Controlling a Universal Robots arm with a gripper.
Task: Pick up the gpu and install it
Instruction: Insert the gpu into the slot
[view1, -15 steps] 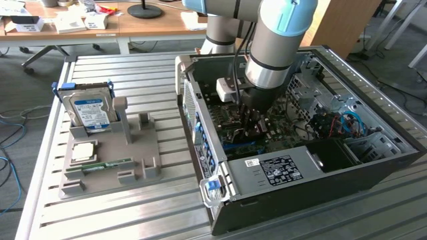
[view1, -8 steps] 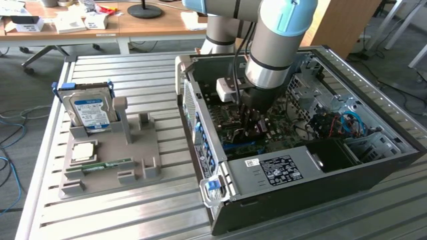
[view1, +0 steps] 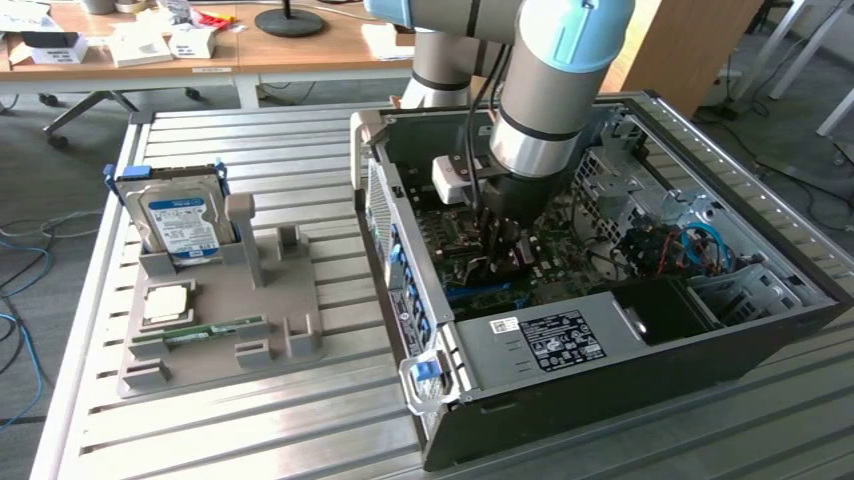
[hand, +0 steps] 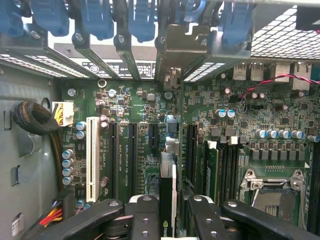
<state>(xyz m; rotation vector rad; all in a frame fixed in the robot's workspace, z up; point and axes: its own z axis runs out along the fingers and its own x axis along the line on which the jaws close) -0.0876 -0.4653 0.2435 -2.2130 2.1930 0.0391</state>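
GPU (hand: 167, 187) is clamped edge-on between the two black fingers (hand: 142, 217) of the gripper (hand: 170, 212). The jaws are closed on the card, with a logo sticker visible on its edge between them. The card is inside the open PC case (view1: 747, 330), standing on edge over the motherboard (hand: 135, 107). Its far end points at the rear slot openings under the blue retention clips (hand: 142, 20). It lines up with the gap between two black expansion slots (hand: 131, 150); can't tell if it's seated.

A white PCI slot (hand: 92, 155) sits further out past those slots. On the other side of the card are the memory slots (hand: 227, 167), then the CPU socket (hand: 272, 187).

In the exterior view the arm (view1: 547, 90) comes straight down into the case, with the gripper (view1: 510, 255) low over the board. The labelled power supply (view1: 561, 340) is near the case's rear corner.

Outside the case, to the exterior view's left, a grey fixture (view1: 267, 300) sits on the slatted aluminium table (view1: 240, 430). It holds a hard drive (view1: 180, 220) upright, a memory stick (view1: 214, 330) standing on its long edge, and a small square chip (view1: 167, 300).
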